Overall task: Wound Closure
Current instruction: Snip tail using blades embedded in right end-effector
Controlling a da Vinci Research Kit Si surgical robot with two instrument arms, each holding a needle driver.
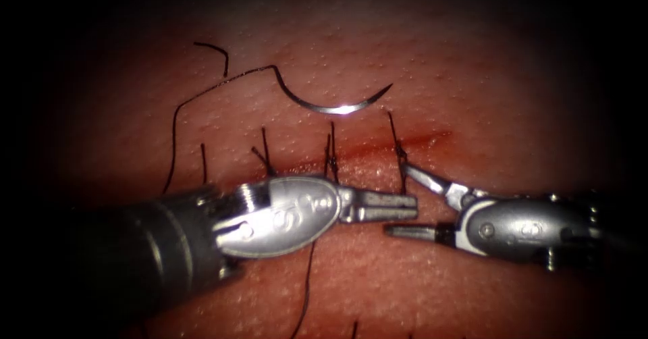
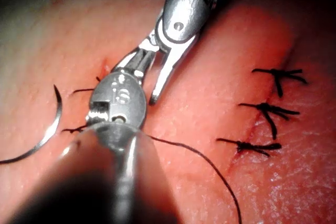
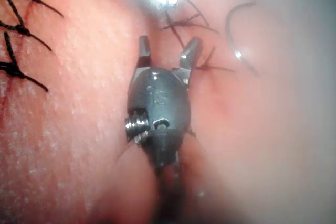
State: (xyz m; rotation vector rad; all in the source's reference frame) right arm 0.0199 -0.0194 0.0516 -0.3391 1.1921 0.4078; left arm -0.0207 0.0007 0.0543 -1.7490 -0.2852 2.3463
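Note:
The curved needle lies free on the tissue above the cut, held by neither tool; it also shows in the wrist views. Its thread trails left and down. My left tool lies along the cut, jaws shut on the thread tail that hangs from the rightmost knot. My right tool is open and holds nothing; its upper jaw reaches to that knot, its lower jaw lies below the left tool's tip. The right wrist view shows these jaws spread.
Three earlier stitches with upright cut ends cross the cut left of the knot. A loose thread runs down from under the left tool. A second row of knotted stitches lies nearby. Red fluid marks the cut's right end.

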